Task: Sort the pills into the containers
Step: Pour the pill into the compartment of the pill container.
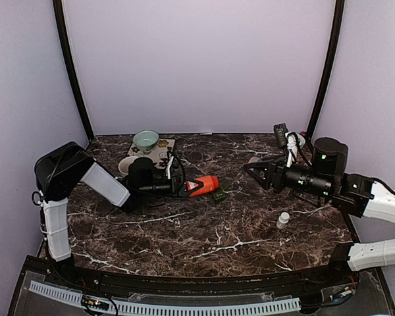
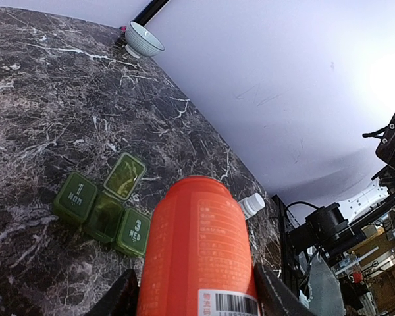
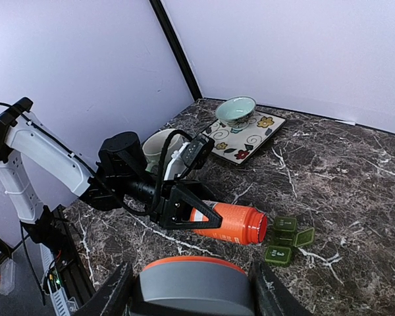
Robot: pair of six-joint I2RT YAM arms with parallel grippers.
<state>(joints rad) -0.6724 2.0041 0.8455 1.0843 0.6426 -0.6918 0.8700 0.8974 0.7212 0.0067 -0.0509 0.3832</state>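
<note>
My left gripper [image 2: 197, 299] is shut on an orange pill bottle [image 2: 197, 250], held on its side just above the table [image 1: 184, 230]. The bottle's open mouth [image 3: 260, 227] points at a green pill organizer [image 3: 286, 238] with three compartments. The middle lid of the organizer [image 2: 105, 207] stands open and the outer two are shut. My right gripper [image 3: 191, 293] hovers over the right side of the table, shut on the bottle's grey and orange cap [image 3: 192, 283]. In the top view, bottle [image 1: 203, 185] and organizer [image 1: 219, 195] lie mid-table. No pills are visible.
A small white bottle [image 1: 284, 220] stands at the right, also visible past the orange bottle as the white bottle [image 2: 251, 205]. At the back left are a floral plate [image 3: 247, 135], a pale green bowl [image 3: 236, 109] and a white cup [image 3: 157, 148].
</note>
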